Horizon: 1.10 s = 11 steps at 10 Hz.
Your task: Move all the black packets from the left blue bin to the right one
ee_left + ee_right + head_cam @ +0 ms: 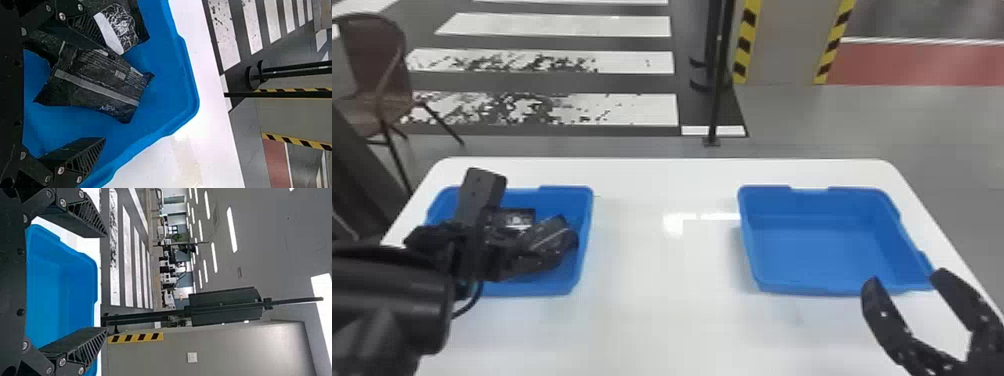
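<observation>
My left gripper (529,210) is over the left blue bin (584,220), its fingers spread above black packets. In the left wrist view, one black packet (94,80) with a grey stripe lies between the open fingers of the left gripper (103,92). Another packet (117,29) with a white patch lies beside it, near one finger. In the head view, the right gripper (907,279) stands open at the near right corner of the right blue bin (824,240), whose bare floor shows. The right wrist view has the right gripper (106,282) with fingers apart, holding nothing.
Both bins rest on a white table (662,270), with a wide stretch of tabletop between them. Behind the table are a chair (374,65) at the left and a thin black post (719,90) on the floor.
</observation>
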### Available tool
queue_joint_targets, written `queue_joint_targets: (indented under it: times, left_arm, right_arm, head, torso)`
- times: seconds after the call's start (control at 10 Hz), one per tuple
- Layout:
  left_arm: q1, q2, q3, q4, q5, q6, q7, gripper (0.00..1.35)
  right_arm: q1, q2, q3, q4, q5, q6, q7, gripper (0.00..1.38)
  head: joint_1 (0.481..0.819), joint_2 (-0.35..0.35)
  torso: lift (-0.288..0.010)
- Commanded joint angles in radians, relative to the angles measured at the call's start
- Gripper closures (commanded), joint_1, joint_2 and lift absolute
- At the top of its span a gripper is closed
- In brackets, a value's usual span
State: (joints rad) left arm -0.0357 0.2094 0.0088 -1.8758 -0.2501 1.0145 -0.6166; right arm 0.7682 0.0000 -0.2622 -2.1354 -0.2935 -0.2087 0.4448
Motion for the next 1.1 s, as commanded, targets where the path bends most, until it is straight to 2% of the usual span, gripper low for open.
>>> queue_joint_targets:
  times: [0.0, 0.1, 0.2, 0.3, 0.4, 0.5, 0.6, 0.7, 0.9, 1.0]
  left_arm:
    - [-0.013, 0.002, 0.001, 0.031, 0.001, 0.006, -0.002, 0.34]
    - [-0.021, 0.004, -0.003, 0.039, -0.007, 0.033, -0.003, 0.65]
    - [-0.023, 0.002, -0.003, 0.041, -0.031, 0.048, -0.003, 0.76]
    - [-0.031, 0.002, -0.001, 0.044, -0.055, 0.056, -0.008, 0.82]
    - [-0.05, 0.004, -0.003, 0.078, -0.077, 0.043, -0.018, 0.82]
    - [-0.06, 0.007, -0.001, 0.105, -0.111, -0.013, -0.031, 0.96]
    - [-0.063, 0.001, -0.001, 0.103, -0.147, -0.006, -0.029, 1.16]
    - [-0.055, 0.001, 0.009, 0.103, -0.143, -0.03, -0.029, 1.2]
    - [-0.053, 0.001, 0.007, 0.085, -0.141, -0.057, -0.032, 1.2]
    - [-0.026, 0.001, 0.011, 0.012, -0.141, -0.023, -0.034, 1.2]
  right_arm:
    - [0.0, 0.0, 0.001, 0.001, -0.004, 0.002, 0.0, 0.18]
    - [-0.002, 0.0, 0.001, 0.004, -0.004, 0.002, 0.0, 0.18]
    - [-0.002, 0.0, 0.001, 0.004, -0.006, 0.002, 0.0, 0.18]
    - [-0.005, 0.0, 0.003, 0.006, -0.008, 0.002, 0.0, 0.18]
    - [-0.005, 0.0, 0.005, 0.014, -0.012, 0.002, 0.0, 0.18]
    - [-0.007, 0.0, 0.005, 0.016, -0.016, 0.005, 0.0, 0.18]
    - [-0.005, -0.002, 0.005, 0.016, -0.022, 0.005, 0.0, 0.18]
    - [-0.005, 0.0, 0.007, 0.014, -0.022, 0.005, 0.0, 0.18]
    - [-0.002, -0.002, 0.007, 0.014, -0.024, 0.005, 0.0, 0.18]
    - [0.0, -0.002, 0.005, 0.014, -0.024, 0.005, 0.0, 0.18]
  head:
    - [0.695, -0.021]
    - [0.695, -0.018]
    - [0.695, -0.013]
    - [0.695, -0.009]
    - [0.695, -0.001]
    - [0.695, 0.007]
    - [0.695, 0.016]
    - [0.695, 0.026]
    - [0.695, 0.033]
    - [0.695, 0.03]
  torso:
    - [-0.14]
    - [-0.14]
    - [-0.14]
    - [-0.14]
    - [-0.14]
    - [-0.14]
    - [-0.14]
    - [-0.14]
    - [-0.14]
    - [-0.14]
